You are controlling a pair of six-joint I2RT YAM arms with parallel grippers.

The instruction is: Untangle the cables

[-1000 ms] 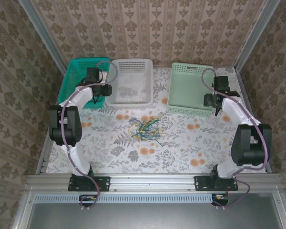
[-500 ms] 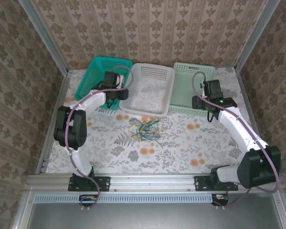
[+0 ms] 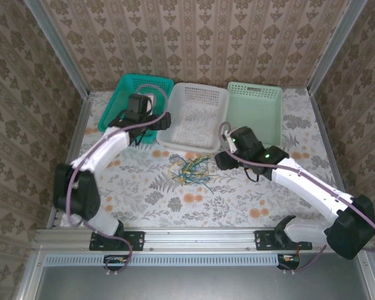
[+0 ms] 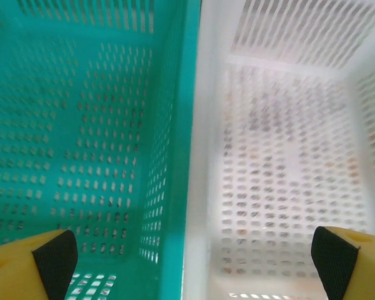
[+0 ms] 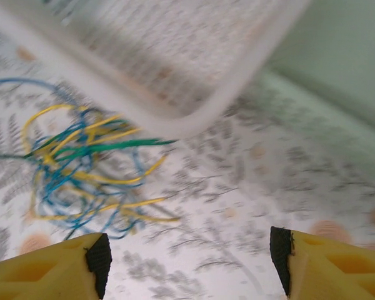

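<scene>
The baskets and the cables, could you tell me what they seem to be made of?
The teal basket, white basket and pale green basket look like moulded plastic, slightly glossy, judging by their uniform colour and regular perforated walls. The cables look like thin wire in smooth coloured plastic insulation, since they hold springy loops; the core is hidden.

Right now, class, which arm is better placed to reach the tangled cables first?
Probably the right. The right gripper, open, hangs beside the cables, which lie ahead in its wrist view. The left gripper, also open, points into the teal basket and white basket, farther off.
</scene>
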